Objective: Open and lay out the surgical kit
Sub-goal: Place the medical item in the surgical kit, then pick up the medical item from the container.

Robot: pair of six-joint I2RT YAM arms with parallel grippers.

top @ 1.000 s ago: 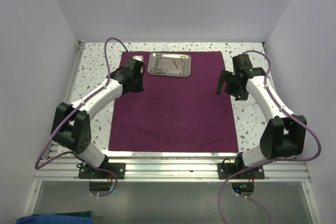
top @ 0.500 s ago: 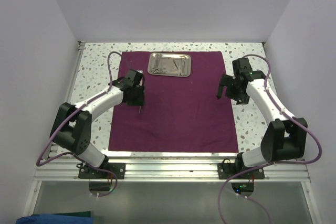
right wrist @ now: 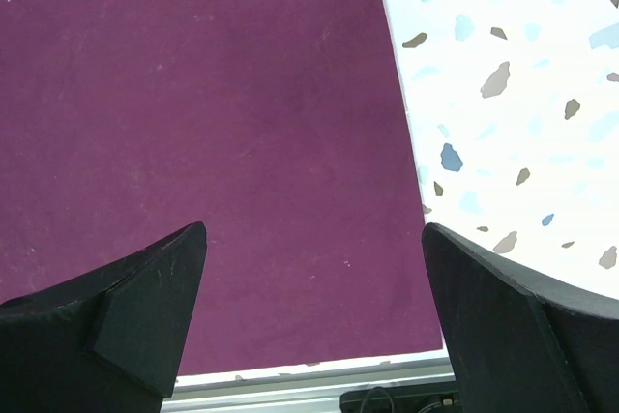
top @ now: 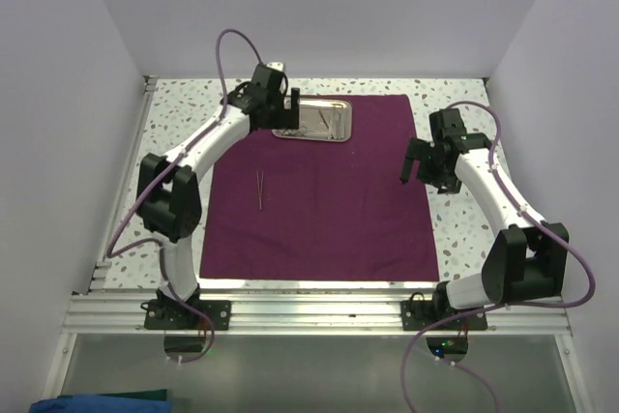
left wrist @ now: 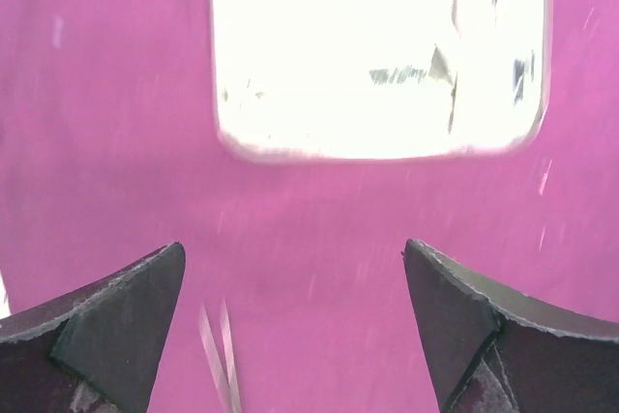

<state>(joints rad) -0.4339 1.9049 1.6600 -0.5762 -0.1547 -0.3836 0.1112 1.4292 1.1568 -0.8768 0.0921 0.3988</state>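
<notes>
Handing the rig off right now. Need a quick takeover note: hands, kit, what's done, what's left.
Hands: left hand open, empty, at the steel tray; right hand open, empty, above the right edge of the plum cloth.
Kit: cloth spread flat, tray at its far edge with instruments inside, tweezers lying on the cloth's left part.
Done: cloth opened, one tool laid out.
Left: move the tray's instruments onto the cloth.

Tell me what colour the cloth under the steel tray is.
Dark plum purple; the cloth shows best in the top external view.
</notes>
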